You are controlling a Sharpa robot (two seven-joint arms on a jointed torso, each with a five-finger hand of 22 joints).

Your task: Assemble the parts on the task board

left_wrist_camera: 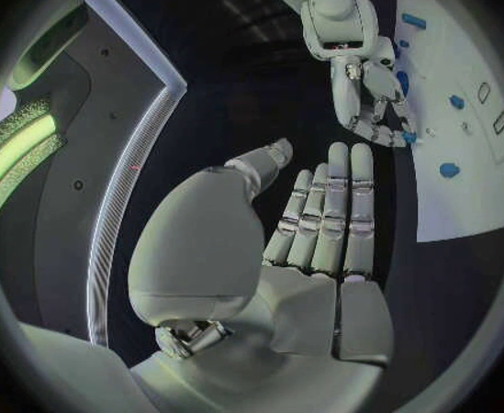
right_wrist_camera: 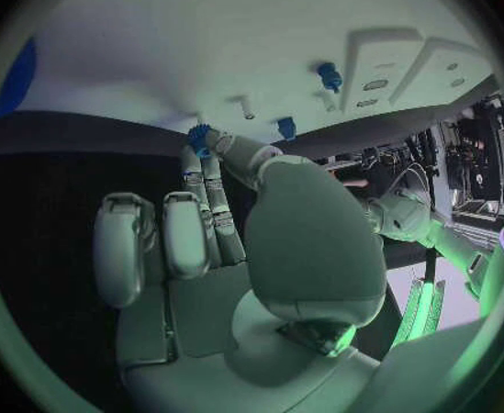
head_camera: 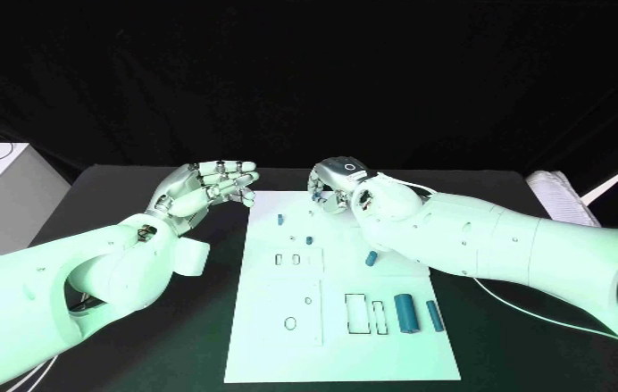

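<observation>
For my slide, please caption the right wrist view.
Right robot hand pinching a small blue part above the white task board.

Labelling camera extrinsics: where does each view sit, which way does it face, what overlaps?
Head view: on the head, looking down at the task board; both arms enter.
Left wrist view: behind the left hand, facing across the board toward the right hand.
Right wrist view: behind the right hand, facing the board; it pinches a small blue part.
Shared: all show the board.

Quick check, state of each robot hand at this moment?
Left robot hand: open, holds nothing, off the board's left edge.
Right robot hand: pinches a small blue part at its fingertips, over the board's far end.
</observation>
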